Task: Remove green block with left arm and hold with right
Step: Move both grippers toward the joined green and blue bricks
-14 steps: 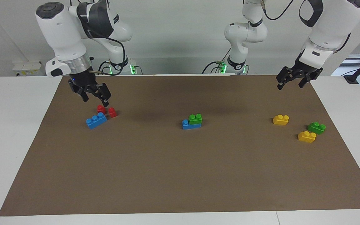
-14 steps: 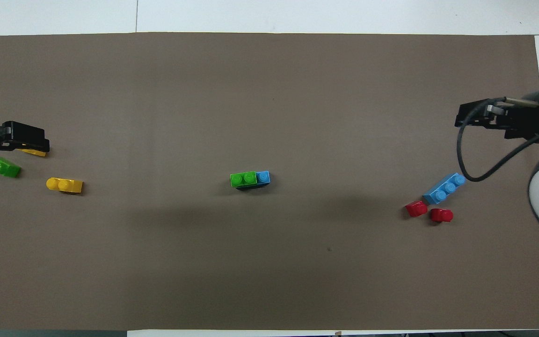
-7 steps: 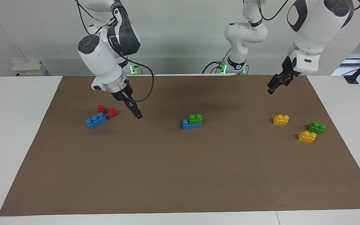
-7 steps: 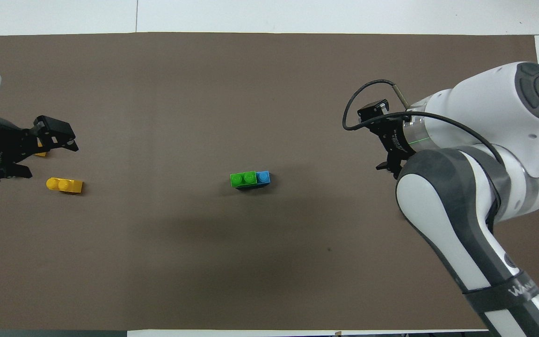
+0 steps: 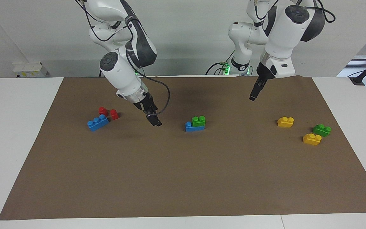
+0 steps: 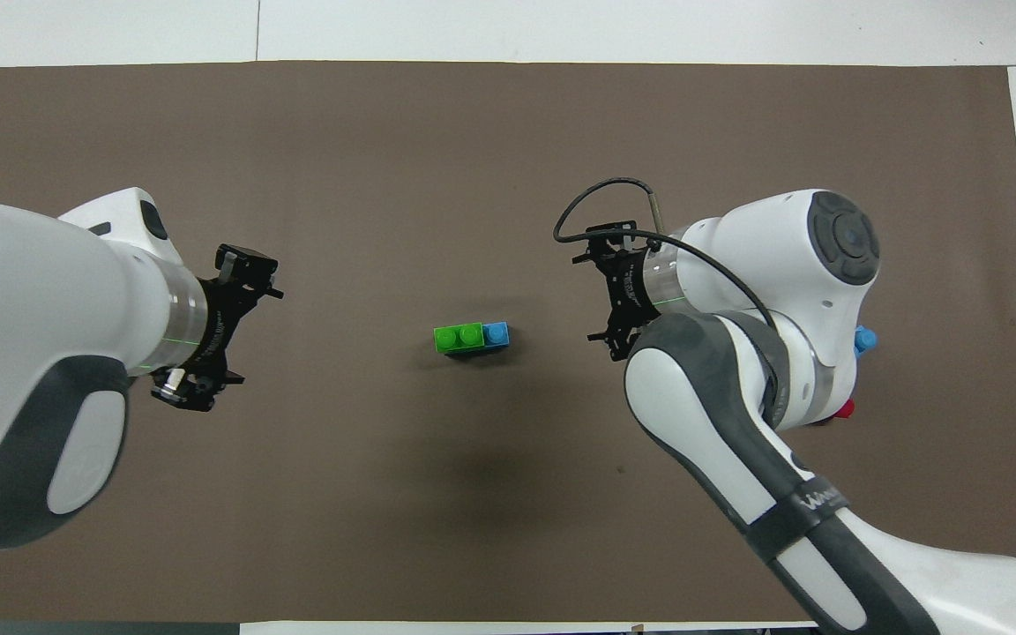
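Since nothing is gripped yet: both my jaws stand open.
Green block [image 5: 199,121]: clipped on the blue brick [image 5: 190,126], mid-mat.
Right gripper [image 5: 155,121]: low beside the stack, likely to steady it.
Left gripper [image 5: 253,96]: raised, well apart.
Surface: brown mat [image 5: 183,178] on white tabletop [image 5: 11,127].

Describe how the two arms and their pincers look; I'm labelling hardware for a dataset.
Both arms are glossy white rounded shells with dark grey joint bands and round dark grey end caps. Each wrist ends in a silver metal ring carrying a black two-finger pincer: the left pincer, the right pincer. A black cable loops beside the right wrist, and grey lettering marks its forearm.
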Motion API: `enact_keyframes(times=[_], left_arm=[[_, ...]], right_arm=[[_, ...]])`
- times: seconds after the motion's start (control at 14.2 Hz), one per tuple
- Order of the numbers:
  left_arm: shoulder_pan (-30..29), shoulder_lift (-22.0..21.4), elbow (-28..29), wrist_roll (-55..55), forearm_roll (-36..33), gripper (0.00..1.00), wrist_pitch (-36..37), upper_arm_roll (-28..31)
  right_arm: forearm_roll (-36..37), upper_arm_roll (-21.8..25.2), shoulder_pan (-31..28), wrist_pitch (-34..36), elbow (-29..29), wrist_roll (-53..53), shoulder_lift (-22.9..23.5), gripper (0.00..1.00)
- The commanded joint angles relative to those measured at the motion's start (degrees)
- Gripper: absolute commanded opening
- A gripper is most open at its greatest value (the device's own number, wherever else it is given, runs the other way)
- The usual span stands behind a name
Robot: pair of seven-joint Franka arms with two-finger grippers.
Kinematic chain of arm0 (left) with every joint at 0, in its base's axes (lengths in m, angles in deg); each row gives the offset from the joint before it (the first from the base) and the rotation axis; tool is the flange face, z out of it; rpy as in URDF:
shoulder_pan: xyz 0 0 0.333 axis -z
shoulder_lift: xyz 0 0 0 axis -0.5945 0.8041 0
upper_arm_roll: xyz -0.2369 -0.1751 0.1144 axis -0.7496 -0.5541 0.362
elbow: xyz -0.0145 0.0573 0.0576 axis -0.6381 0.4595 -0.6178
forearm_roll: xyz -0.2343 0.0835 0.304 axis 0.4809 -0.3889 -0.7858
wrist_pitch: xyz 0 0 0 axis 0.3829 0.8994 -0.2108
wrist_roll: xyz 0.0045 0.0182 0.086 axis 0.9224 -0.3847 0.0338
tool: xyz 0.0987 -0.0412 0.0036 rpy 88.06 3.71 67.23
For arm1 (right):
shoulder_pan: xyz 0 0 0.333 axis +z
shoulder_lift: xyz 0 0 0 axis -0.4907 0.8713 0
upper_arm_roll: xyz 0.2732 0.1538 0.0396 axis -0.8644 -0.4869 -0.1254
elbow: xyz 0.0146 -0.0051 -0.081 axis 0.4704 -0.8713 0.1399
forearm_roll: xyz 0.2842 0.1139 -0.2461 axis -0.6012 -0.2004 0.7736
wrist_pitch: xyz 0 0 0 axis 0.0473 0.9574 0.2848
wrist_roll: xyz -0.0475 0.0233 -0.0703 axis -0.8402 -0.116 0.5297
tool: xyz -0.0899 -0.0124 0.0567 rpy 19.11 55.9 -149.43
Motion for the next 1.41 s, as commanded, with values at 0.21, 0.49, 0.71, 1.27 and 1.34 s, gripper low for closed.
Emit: enact_keyframes(times=[0.21,0.49,0.71,1.27,1.34], left_arm=[[9.2,4.5,5.9,-29.6,0.4,1.00,-12.7,1.0],[11.3,9.9,5.2,-40.3,0.0,1.00,-18.3,1.0],[13.3,12.5,5.2,-44.6,-0.2,1.00,-21.0,1.1],[13.3,15.8,3.6,-46.5,-0.2,1.00,-25.4,1.0],[13.4,15.9,3.7,-47.4,-0.2,1.00,-26.0,1.0]], right_arm=[[-4.3,0.1,4.5,-8.8,-1.8,3.5,4.1,1.00],[-6.2,0.1,7.1,-12.6,-1.7,4.1,6.8,1.00],[-7.0,0.1,9.0,-14.2,-1.7,4.2,8.2,1.00],[-7.3,0.1,11.0,-19.4,-1.7,4.3,11.3,0.89],[-7.3,0.1,11.0,-19.4,-1.7,4.3,11.3,0.76]])
